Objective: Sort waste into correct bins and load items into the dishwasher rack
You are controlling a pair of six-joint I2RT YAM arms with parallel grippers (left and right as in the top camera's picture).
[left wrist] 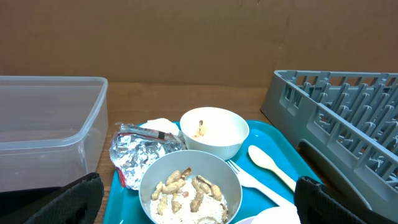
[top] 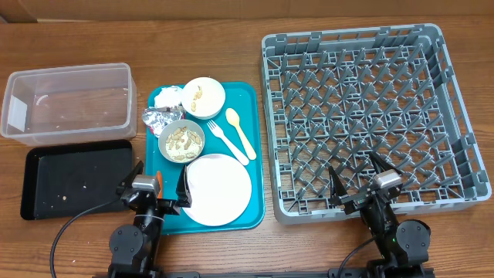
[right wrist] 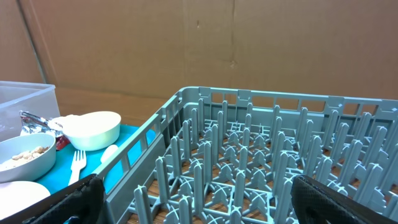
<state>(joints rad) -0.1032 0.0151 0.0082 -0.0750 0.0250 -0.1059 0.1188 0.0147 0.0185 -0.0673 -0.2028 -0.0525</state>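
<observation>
On the teal tray [top: 251, 108] sit two cream bowls: the far one [top: 204, 97] [left wrist: 214, 132] holds a few scraps, the near one [top: 181, 141] [left wrist: 189, 188] holds peanuts and crumbs. A white napkin [top: 166, 98], a foil wrapper [top: 157, 119] [left wrist: 138, 152], a white fork [top: 226, 141], a pale yellow spoon [top: 240, 133] [left wrist: 271, 165] and a round plate [top: 219, 189] lie there too. The grey dishwasher rack [top: 363, 116] [right wrist: 261, 162] is at right. My left gripper [top: 157, 188] [left wrist: 199, 202] stands open at the tray's near edge. My right gripper [top: 359, 181] [right wrist: 199, 199] is open over the rack's near side.
A clear plastic tub [top: 68, 100] [left wrist: 43, 130] stands at the far left, with a shallow black tray [top: 76, 179] in front of it. A brown cardboard wall closes the back in both wrist views. Bare wooden table shows along the front edge.
</observation>
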